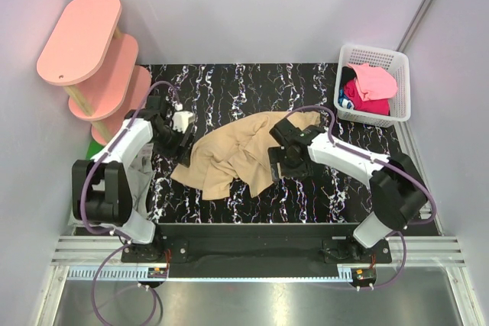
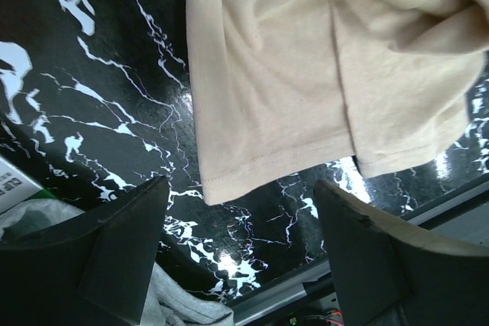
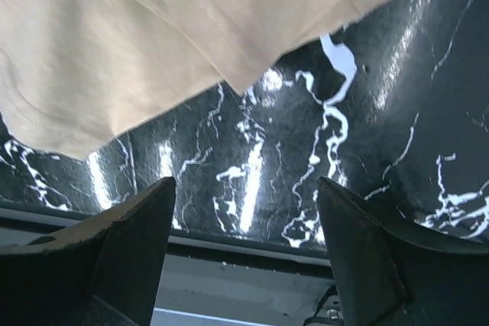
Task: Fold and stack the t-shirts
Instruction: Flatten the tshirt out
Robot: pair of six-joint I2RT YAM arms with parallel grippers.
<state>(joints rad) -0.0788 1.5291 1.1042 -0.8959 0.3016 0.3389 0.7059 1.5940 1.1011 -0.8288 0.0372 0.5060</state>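
Black marble-patterned desk [image 1: 229,82] carries everything. Pink oval shelf unit [image 1: 80,36] stands at its far-left corner, not part of the work. Tan t-shirt [image 1: 229,154] lies mid-desk between the two arms, crumpled and bunched, with a hem corner toward the near edge. It is not spread flat and no fold is made. White basket [image 1: 403,74] sits at the far-right corner holding a pink t-shirt [image 1: 374,80] over a magenta t-shirt [image 1: 367,101], both waiting. Left gripper [image 2: 241,196] hangs over the shirt's left edge, released, jaws wide and nothing between the fingers; its wrist view shows a stitched hem corner just ahead of the fingertips. Right gripper [image 3: 246,188] is over the shirt's right side, likewise released and empty, with a cloth edge just ahead of it and bare desk below. Judgement: the step in hand is flattening a later shirt, with the stack started by a grey shirt at the near-left. The next move calls for each gripper to come down on its own edge of the cloth, pinch a single layer, and draw outward so the shirt spreads. Risk is catching doubled fabric.
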